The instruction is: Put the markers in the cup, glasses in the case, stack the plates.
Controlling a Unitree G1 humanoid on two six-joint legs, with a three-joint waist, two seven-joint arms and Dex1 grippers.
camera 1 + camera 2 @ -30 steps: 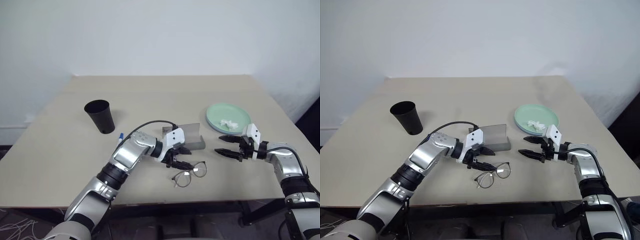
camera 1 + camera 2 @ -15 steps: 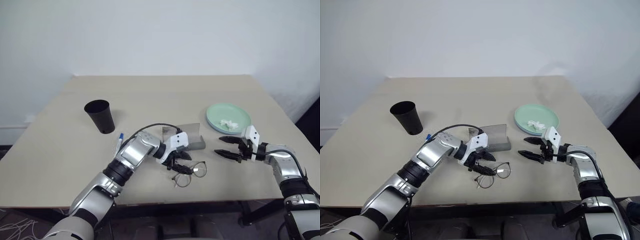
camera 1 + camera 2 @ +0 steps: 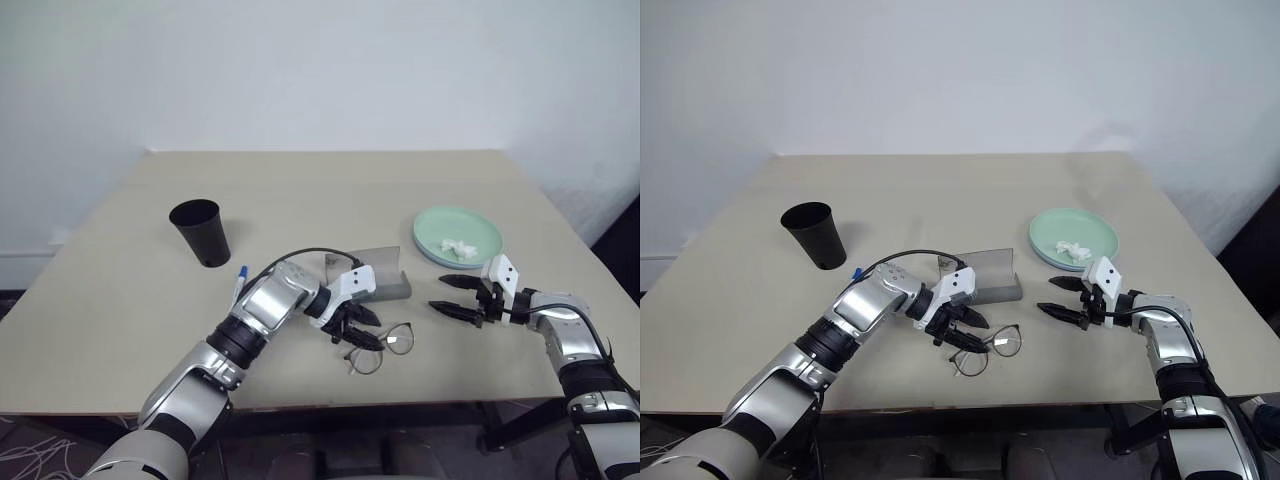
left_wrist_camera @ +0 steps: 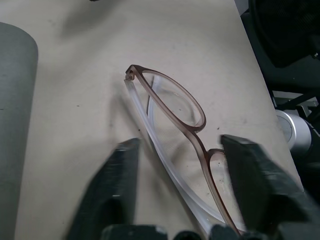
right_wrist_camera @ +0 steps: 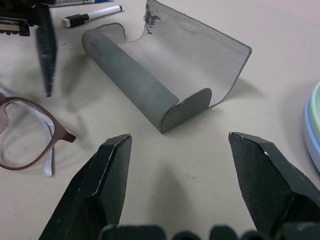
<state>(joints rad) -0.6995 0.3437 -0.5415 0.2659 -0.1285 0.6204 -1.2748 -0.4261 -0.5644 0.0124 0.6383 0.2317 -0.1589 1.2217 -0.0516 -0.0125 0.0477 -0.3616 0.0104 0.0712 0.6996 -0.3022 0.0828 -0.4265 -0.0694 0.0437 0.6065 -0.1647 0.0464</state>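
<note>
The glasses (image 3: 383, 347) lie on the table near its front edge. My left gripper (image 3: 362, 328) is open and straddles them. In the left wrist view one lens (image 4: 175, 102) and a temple sit between the two fingers (image 4: 107, 195), with no clear contact. The grey case (image 3: 375, 276) stands open just behind the glasses. A marker (image 3: 240, 281) lies beside my left forearm. The black cup (image 3: 202, 232) stands upright at the left. The mint green plate (image 3: 470, 228) rests on a light blue one (image 5: 310, 142). My right gripper (image 3: 452, 297) hovers open and empty, to the right of the case.
A crumpled white scrap (image 3: 458, 246) lies on the green plate. A black cable (image 3: 300, 255) arcs over my left wrist. The table's front edge (image 3: 400, 402) runs close below the glasses. Behind the case and cup stretches bare tabletop (image 3: 330, 190).
My left gripper has dipped and tilted onto the glasses, and its fingers have narrowed around them. The right gripper has stayed put.
</note>
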